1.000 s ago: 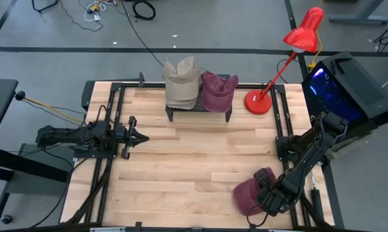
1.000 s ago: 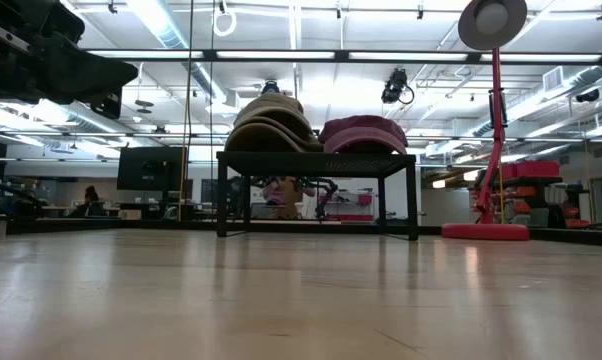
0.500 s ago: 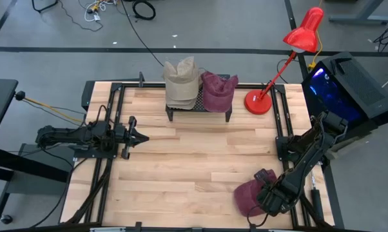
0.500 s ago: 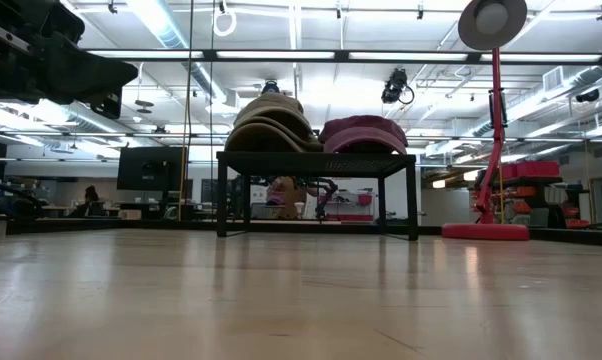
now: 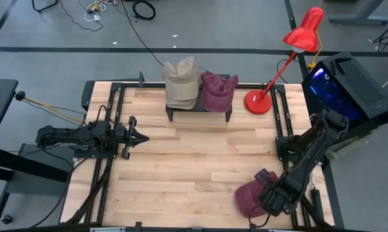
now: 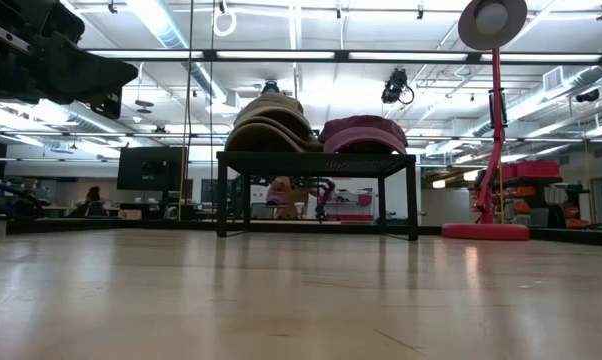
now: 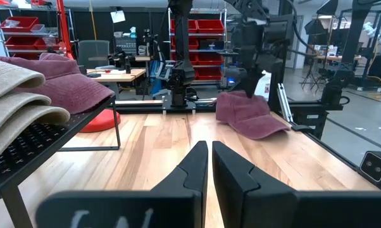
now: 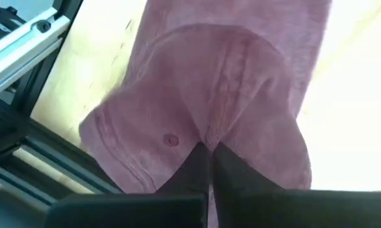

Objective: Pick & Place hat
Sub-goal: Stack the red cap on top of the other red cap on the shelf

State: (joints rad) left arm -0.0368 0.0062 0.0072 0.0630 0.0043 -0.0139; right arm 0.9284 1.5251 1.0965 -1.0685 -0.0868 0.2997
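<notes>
Lighting: bright and even overall. High view: pale wooden slatted tabletop [image 5: 181, 174] evenly lit, soft faint shadows under the black wire rack [image 5: 198, 111]; a blue-violet glow on the black box [image 5: 345, 87] at right of frame. Low view: strongly backlit by rows of white ceiling strip lights [image 6: 161, 20] across the upper frame; rack and stacked caps read as dark shapes; foreground tabletop soft, with pale sheen. Left wrist view: clear mid-distance, near dark fingers [image 7: 193, 174] at the bottom blurred. Right wrist view: maroon cloth cap [image 8: 222, 107] close and soft; tabletop at right edge blown out to white glare.
</notes>
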